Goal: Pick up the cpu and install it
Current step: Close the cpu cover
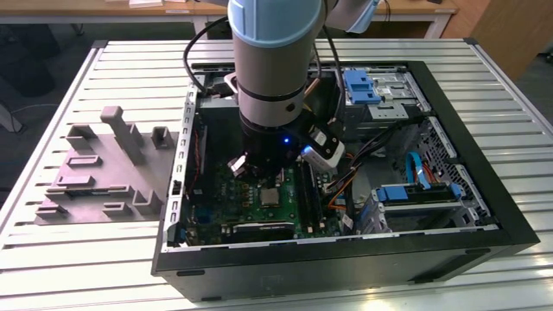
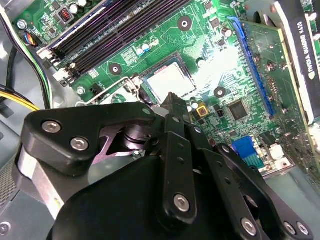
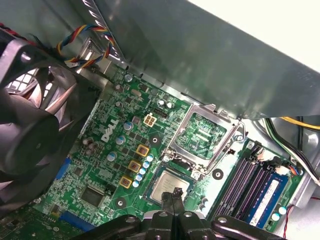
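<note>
Silvery-grey cpu (image 3: 170, 186) lies flat in the socket (image 3: 159, 176) on the green motherboard (image 3: 100, 165), at the arm's (image 1: 276, 58) six o'clock in the exterior view, hinged frame (image 3: 202, 132) open. Claw (image 3: 175, 196) closed on nothing, poised just over it. Probably light, stiff, fragile: hold opposite edges.

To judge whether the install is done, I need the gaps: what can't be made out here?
- Contact between the gripper and the cpu: in both wrist views the gripper's own tip covers the chip's near edge.
- Whether the cpu lies fully seated in its socket: too small in the exterior view, beside the arm.
- What the grey tray's slots hold: too small in the exterior view.
</note>
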Controlling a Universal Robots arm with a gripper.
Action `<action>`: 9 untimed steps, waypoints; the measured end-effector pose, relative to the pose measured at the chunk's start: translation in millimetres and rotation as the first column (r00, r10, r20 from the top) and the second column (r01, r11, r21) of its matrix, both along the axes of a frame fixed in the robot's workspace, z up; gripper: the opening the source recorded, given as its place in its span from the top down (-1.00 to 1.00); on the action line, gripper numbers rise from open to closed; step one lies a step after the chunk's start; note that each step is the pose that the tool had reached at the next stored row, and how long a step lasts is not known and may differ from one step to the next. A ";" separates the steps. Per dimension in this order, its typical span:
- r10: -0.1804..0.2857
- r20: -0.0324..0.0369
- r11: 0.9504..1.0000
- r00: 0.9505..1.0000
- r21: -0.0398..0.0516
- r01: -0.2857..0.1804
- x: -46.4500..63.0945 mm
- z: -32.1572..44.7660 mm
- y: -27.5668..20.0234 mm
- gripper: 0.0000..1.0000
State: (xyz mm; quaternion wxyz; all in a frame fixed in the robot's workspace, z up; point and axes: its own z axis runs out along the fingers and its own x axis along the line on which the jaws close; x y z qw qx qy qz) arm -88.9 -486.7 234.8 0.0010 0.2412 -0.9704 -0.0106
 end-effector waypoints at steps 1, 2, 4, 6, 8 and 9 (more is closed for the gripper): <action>0.014 0.000 1.000 1.000 0.000 -0.014 0.0 0.0 0.0 0.79; 0.032 0.000 0.999 0.999 0.000 -0.032 0.0 -0.1 -0.1 0.79; 0.069 0.000 0.998 0.998 0.000 -0.069 0.0 -0.5 0.0 0.79; 0.095 0.000 0.996 0.996 0.000 -0.095 0.1 -0.6 0.0 0.79; 0.096 0.000 0.995 0.995 0.000 -0.096 0.6 -0.8 0.0 0.79; 0.097 0.000 0.995 0.995 0.000 -0.097 1.0 -0.9 0.0 0.79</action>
